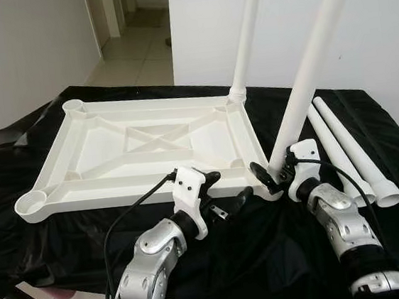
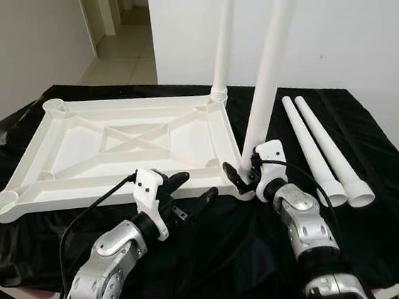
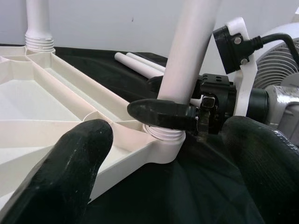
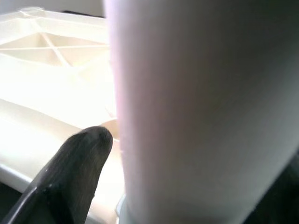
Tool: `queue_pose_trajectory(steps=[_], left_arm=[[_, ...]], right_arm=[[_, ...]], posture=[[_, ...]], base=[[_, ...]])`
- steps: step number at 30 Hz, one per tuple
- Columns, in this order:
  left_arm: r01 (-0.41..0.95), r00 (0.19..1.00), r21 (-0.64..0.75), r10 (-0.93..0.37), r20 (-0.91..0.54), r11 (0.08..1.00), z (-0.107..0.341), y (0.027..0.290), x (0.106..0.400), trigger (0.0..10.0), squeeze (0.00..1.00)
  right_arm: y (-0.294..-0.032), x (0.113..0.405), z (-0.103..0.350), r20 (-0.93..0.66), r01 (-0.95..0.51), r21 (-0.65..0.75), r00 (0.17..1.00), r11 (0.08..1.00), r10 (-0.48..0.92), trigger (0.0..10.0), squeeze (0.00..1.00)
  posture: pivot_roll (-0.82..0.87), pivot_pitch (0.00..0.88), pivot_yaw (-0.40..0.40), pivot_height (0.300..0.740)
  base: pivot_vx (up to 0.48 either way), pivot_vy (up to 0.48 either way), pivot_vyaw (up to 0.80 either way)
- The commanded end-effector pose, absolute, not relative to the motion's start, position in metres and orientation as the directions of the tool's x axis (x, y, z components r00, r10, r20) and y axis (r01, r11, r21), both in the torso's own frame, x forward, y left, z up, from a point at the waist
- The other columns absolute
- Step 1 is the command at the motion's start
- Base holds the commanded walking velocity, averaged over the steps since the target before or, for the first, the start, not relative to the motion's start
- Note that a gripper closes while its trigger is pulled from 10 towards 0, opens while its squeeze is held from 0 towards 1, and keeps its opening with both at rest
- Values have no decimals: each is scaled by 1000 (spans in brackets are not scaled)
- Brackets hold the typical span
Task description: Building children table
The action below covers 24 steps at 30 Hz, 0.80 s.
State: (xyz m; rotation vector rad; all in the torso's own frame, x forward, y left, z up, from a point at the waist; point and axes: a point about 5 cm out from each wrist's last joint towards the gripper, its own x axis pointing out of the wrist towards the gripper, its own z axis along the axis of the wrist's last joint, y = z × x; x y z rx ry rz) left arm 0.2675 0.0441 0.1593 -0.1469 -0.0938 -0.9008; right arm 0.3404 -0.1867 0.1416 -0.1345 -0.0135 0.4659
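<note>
Right tool (image 1: 272, 172) open around long white plastic leg (image 1: 304, 74), seating it in near corner socket of upturned white plastic tabletop (image 1: 142, 145); left tool (image 1: 226, 189) released, near socket, probably ready to steady.

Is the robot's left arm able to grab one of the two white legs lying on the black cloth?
Probably not easily. The loose legs lie beyond the right gripper, which is open around the leaning leg, and that arm blocks the open left gripper.
</note>
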Motion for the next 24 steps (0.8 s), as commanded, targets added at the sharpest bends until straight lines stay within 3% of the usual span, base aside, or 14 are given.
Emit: queue_pose_trajectory(steps=[1,2,3,8,14,20,24], left_arm=[[746,665,-87,-735,128,660,158,48,269,10000,0],[745,667,-87,-734,128,662,158,48,269,10000,0],[743,669,-86,-732,128,664,158,49,269,10000,0],[727,686,-90,-716,129,680,158,52,269,10000,0],[727,687,-94,-715,129,681,157,52,268,10000,0],[727,687,-90,-716,129,681,157,51,269,10000,0],[731,682,-93,-719,130,676,157,50,269,10000,0]], right_arm=[[-186,342,139,-44,-483,-132,875,866,482,2549,0],[-187,342,138,-54,-486,-125,874,865,483,2549,0],[-188,343,135,-67,-489,-121,872,864,484,0,0],[-197,340,118,-153,-463,-111,882,879,445,0,0],[-201,339,116,-146,-424,-117,902,898,407,0,0],[-202,341,115,-135,-292,-112,951,950,277,0,0],[-199,339,112,-113,-111,-48,988,993,105,0,0]], posture=[[36,15,-47,740],[36,15,-47,740],[36,15,-47,740],[46,26,-56,740],[39,32,-54,740],[34,34,-55,740],[28,32,-50,740]], base=[[0,0,0],[0,0,0],[0,0,0],[0,0,0],[0,0,0],[0,0,0],[0,0,0]])
